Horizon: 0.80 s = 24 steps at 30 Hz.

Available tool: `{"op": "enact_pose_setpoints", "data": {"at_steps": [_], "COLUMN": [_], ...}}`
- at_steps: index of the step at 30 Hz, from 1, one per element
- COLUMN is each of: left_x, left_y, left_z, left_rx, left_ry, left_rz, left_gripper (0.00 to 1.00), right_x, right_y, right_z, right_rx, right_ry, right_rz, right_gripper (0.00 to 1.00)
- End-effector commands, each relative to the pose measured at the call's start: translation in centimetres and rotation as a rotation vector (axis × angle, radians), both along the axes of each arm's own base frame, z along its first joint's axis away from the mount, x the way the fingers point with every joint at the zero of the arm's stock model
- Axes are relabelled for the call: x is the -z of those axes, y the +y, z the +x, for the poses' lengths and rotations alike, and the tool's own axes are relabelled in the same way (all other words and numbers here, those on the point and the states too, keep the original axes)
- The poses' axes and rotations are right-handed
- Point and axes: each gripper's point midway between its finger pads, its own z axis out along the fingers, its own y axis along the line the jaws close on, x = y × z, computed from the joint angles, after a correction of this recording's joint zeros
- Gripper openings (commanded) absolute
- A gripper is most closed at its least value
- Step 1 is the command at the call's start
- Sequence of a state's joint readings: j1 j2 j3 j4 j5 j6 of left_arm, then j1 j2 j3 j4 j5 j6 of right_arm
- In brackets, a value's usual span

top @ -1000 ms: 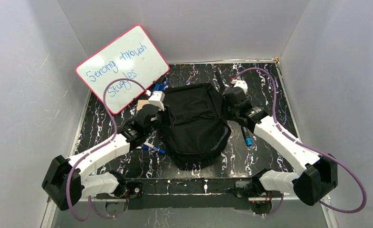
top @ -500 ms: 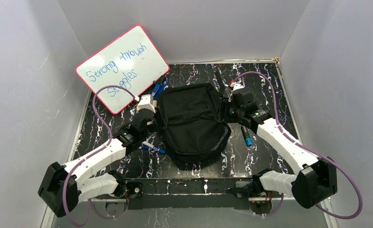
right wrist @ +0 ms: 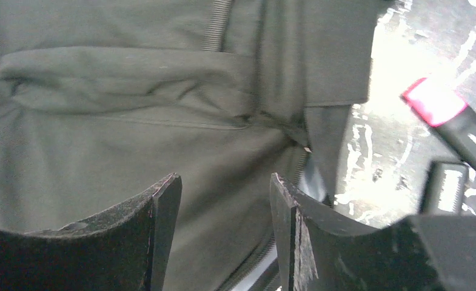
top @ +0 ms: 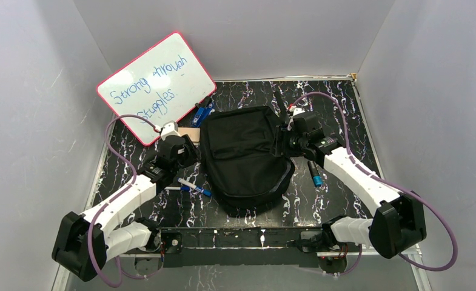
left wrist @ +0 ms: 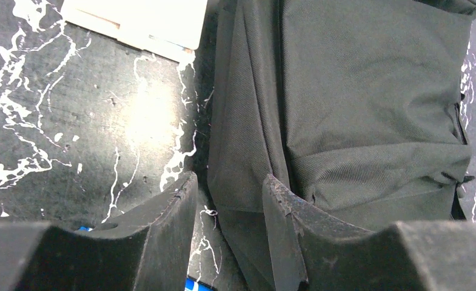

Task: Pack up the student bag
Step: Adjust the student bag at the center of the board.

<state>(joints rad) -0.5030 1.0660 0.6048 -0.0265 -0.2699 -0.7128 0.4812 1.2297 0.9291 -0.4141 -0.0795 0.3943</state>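
the top view is softly and evenly lit from above, rather dim, and the grey walls (top: pixel 35 121) darken toward the lower corners. the whiteboard (top: pixel 156 86) at upper left is the brightest patch. the student bag (top: pixel 245 154) at centre is almost featureless black. in the left wrist view, glare washes out the desk (left wrist: pixel 150 115) left of centre, and the left gripper (left wrist: pixel 229 177) at the bottom edge is dark and soft. the right wrist view is blurred throughout, the right gripper (right wrist: pixel 224 176) near-black, with blown-out glare at upper right.

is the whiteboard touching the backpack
Apart. The top view shows a strip of bare table and some blue pens lying between the whiteboard and the backpack.
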Motion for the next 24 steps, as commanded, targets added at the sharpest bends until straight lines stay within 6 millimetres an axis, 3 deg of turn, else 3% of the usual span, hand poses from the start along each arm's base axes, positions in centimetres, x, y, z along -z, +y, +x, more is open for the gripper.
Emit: {"op": "enact_pose_setpoints", "data": {"at_steps": [1, 3, 6, 8, 14, 19, 24], "left_x": [-1.0, -0.9, 0.0, 0.7, 2.4, 1.6, 0.5], "left_y": [-1.0, -1.6, -2.9, -3.7, -5.2, -7.3, -8.1], "left_z": [0.4, 0.6, 0.7, 0.9, 2.5, 5.4, 9.1], "left_rx": [0.033, 0.066, 0.126, 0.155, 0.186, 0.250, 0.279], "left_ry": [-0.033, -0.022, 0.005, 0.020, 0.040, 0.006, -0.041], "left_rz": [-0.052, -0.051, -0.064, -0.075, -0.088, -0.071, -0.025], "left_gripper": [0.42, 0.43, 0.44, 0.45, 0.45, 0.44, 0.44], "right_x": [0.9, 2.2, 3.5, 4.0, 3.8, 3.3, 1.2], "right_y": [-3.1, -4.2, -3.7, -2.4, 2.9, 6.4, 10.1], "right_z": [1.2, 0.7, -0.4, -1.3, -4.2, -5.8, -6.8], "right_rx": [0.172, 0.207, 0.169, 0.110, -0.115, -0.229, -0.361], "right_ry": [0.019, 0.057, 0.098, 0.124, 0.169, 0.162, 0.097], "right_rz": [-0.136, -0.191, -0.166, -0.105, 0.130, 0.154, 0.212], "right_gripper": [0.64, 0.66, 0.69, 0.66, 0.46, 0.44, 0.48]}}
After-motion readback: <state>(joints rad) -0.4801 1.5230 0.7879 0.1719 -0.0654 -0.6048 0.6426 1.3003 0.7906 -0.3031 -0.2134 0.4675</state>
